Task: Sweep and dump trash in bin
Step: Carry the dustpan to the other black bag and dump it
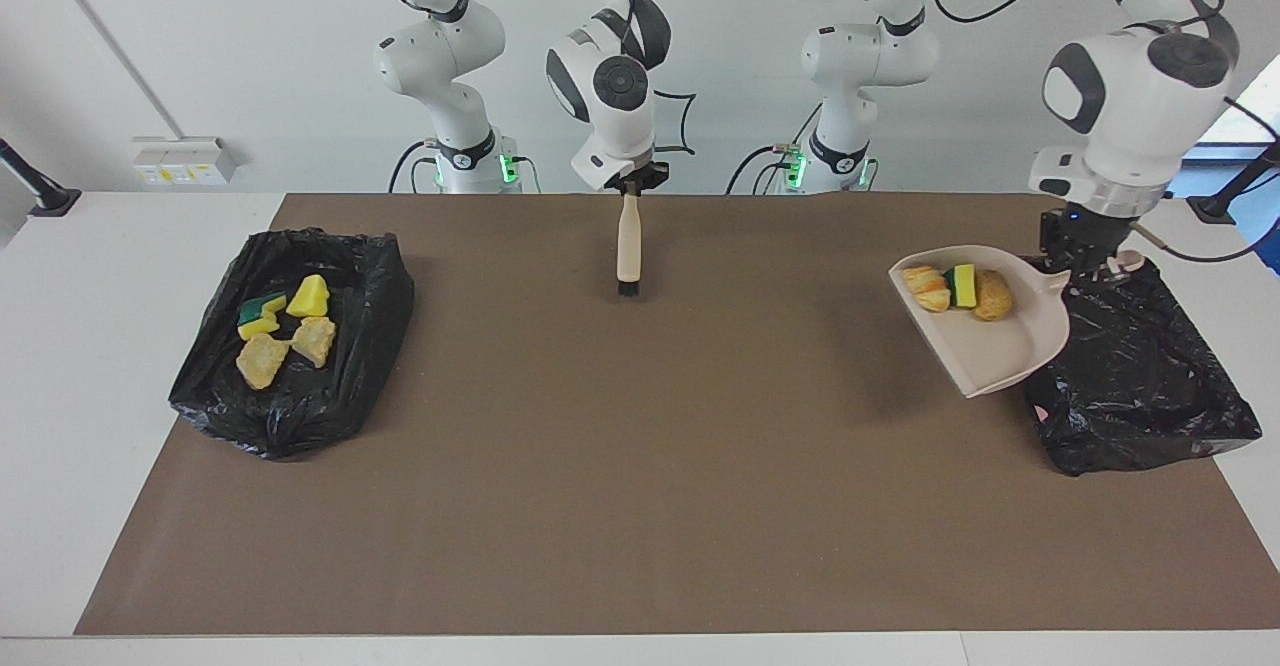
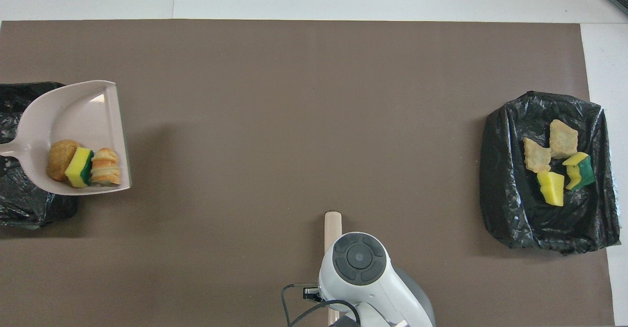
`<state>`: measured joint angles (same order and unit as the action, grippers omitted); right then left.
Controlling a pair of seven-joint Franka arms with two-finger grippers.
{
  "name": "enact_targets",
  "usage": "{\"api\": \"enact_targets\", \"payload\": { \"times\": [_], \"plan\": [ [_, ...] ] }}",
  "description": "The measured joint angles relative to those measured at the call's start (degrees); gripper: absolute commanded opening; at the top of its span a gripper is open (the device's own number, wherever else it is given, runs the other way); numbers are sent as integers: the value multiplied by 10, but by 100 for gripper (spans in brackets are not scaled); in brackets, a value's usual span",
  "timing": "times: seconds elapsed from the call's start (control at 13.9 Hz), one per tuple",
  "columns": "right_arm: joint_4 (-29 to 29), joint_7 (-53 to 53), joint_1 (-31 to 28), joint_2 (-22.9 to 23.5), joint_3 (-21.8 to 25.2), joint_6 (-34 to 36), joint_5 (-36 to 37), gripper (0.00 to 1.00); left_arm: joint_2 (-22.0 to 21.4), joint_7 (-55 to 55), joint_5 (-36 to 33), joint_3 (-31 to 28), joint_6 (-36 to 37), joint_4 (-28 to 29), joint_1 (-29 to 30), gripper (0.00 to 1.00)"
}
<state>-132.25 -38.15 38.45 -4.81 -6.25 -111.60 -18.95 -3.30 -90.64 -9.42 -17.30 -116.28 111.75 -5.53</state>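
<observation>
My left gripper [image 1: 1093, 264] is shut on the handle of the beige dustpan [image 1: 1000, 346], which hangs in the air over the edge of the black-lined bin [image 1: 1150, 386] at the left arm's end. Three pieces of trash lie in the pan: a striped bread lump [image 1: 925, 287], a yellow-green sponge [image 1: 963, 284] and a brown lump [image 1: 993, 296]. In the overhead view the dustpan [image 2: 73, 116] and its trash [image 2: 81, 166] overlap that bin [image 2: 19, 204]. My right gripper [image 1: 630, 187] is shut on the brush [image 1: 629, 246], which hangs bristles down.
A second black-lined bin [image 1: 310, 366] at the right arm's end holds several sponge and bread scraps [image 1: 285, 331]. The brown mat [image 1: 640, 466] covers the table between the two bins. The brush handle [image 2: 332, 226] shows just past the right arm's wrist [image 2: 360, 263].
</observation>
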Motion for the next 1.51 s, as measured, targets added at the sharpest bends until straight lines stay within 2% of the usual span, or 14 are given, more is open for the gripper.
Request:
{"api": "enact_targets", "payload": {
  "times": [0.22,0.36,0.65,1.01,1.44,1.51],
  "plan": [
    [-31,-1,15,0,0,-49,0,0,17,-90,-3,-86,-23,-36,1,0],
    [-38,-1,19,0,0,-58,0,0,35,-127,-54,-122,-70,-43,1,0],
    [-58,-1,34,0,0,-93,0,0,71,-129,-208,-129,-130,-55,4,0],
    [-62,-1,45,-2,0,-95,12,0,89,-81,-376,-130,-135,-56,8,0],
    [-63,-1,48,-3,1,-95,29,0,89,-6,-501,-129,-111,-60,6,0],
    [-63,-1,48,-3,1,-95,29,11,89,-3,-506,-128,-106,-67,6,0]
  ]
}}
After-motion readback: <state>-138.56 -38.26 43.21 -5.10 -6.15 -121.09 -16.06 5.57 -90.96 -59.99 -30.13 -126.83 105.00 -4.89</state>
